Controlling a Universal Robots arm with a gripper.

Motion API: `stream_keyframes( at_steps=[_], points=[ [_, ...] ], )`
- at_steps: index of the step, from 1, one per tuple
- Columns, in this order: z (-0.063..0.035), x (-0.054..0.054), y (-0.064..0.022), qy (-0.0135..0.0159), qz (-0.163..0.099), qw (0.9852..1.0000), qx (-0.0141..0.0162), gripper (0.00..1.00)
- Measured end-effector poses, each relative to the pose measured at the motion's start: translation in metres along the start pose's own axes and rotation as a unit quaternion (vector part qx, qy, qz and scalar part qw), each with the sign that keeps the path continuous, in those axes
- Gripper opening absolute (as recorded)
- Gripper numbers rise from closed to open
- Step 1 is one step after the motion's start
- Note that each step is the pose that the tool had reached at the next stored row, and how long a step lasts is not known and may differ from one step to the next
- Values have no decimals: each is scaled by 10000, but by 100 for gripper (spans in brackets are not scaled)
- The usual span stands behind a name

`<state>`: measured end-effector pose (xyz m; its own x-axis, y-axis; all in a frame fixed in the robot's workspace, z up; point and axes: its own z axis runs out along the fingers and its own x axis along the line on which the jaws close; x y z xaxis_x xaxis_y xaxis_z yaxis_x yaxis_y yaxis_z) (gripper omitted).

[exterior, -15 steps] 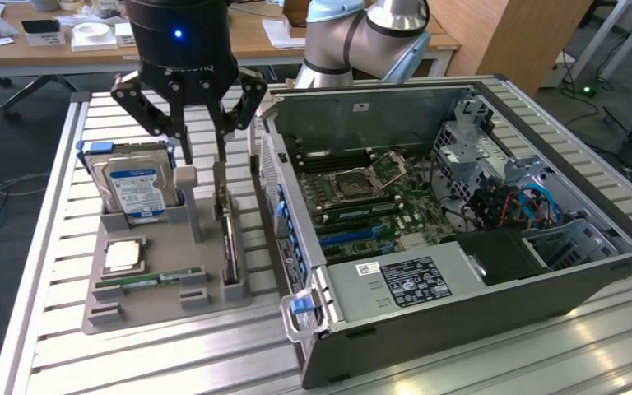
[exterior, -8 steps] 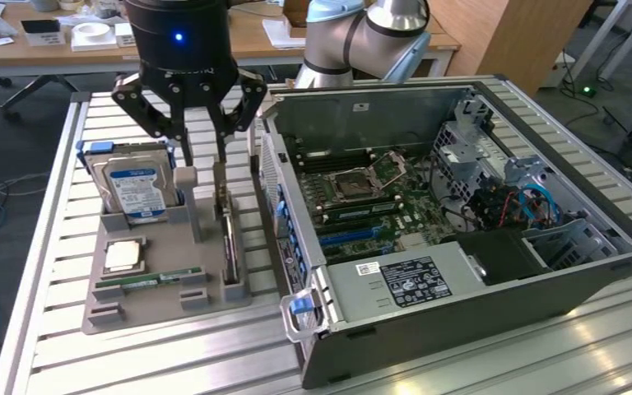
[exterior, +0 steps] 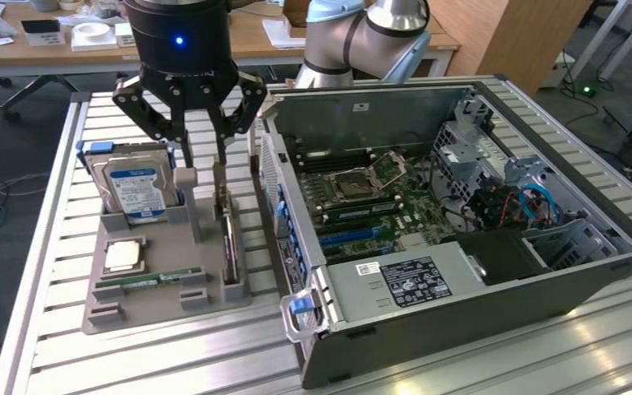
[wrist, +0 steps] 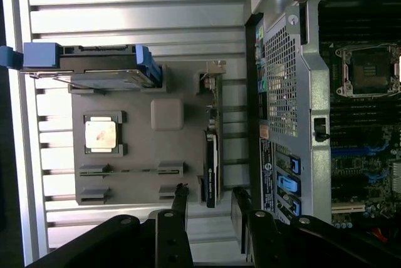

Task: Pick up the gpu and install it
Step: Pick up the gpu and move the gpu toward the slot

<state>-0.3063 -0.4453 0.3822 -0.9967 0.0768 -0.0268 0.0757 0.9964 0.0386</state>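
The gpu (exterior: 230,243) stands on its long edge in a slot of the grey parts tray (exterior: 174,292), its silver bracket end toward the back. From the wrist it appears edge-on as a thin dark strip (wrist: 211,164). My gripper (exterior: 202,156) hangs well above the tray, over the gpu's middle part, with its black fingers (wrist: 180,202) spread on either side of the card's line. It is open and holds nothing. The open computer case (exterior: 327,123) lies beside the tray on the exterior view's right, with its motherboard (exterior: 374,197) exposed.
The tray (wrist: 144,152) also carries a hard drive with a blue label (exterior: 136,191), a CPU (exterior: 124,256) and a RAM stick (exterior: 148,280). The case's rear wall (wrist: 282,86) stands close beside the gpu. A slatted metal table (exterior: 184,354) carries everything; desks stand behind.
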Motion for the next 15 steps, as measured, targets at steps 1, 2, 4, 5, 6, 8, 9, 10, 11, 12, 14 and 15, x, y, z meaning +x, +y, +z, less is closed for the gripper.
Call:
stream_keyframes(
  at_steps=[1,2,4,5,6,8,9,10,11,12,14,15],
  points=[
    [0,0,0,0,0,10000,0,42],
    [0,0,0,0,0,10000,0,42],
    [2,0,0,0,0,10000,0,42],
    [5,0,0,-1,0,10000,-1,42],
    [10,0,0,-1,0,10000,-1,42],
    [21,0,-1,0,0,10000,0,42],
    [29,1,-1,0,0,10000,0,42],
    [37,1,-1,-1,0,10000,-1,42],
    [44,1,-2,0,0,10000,0,42],
    [52,1,-2,-1,0,10000,0,42],
    [73,2,-3,-1,0,10000,-1,42],
    [85,2,-3,-1,0,10000,0,42]
  ],
)
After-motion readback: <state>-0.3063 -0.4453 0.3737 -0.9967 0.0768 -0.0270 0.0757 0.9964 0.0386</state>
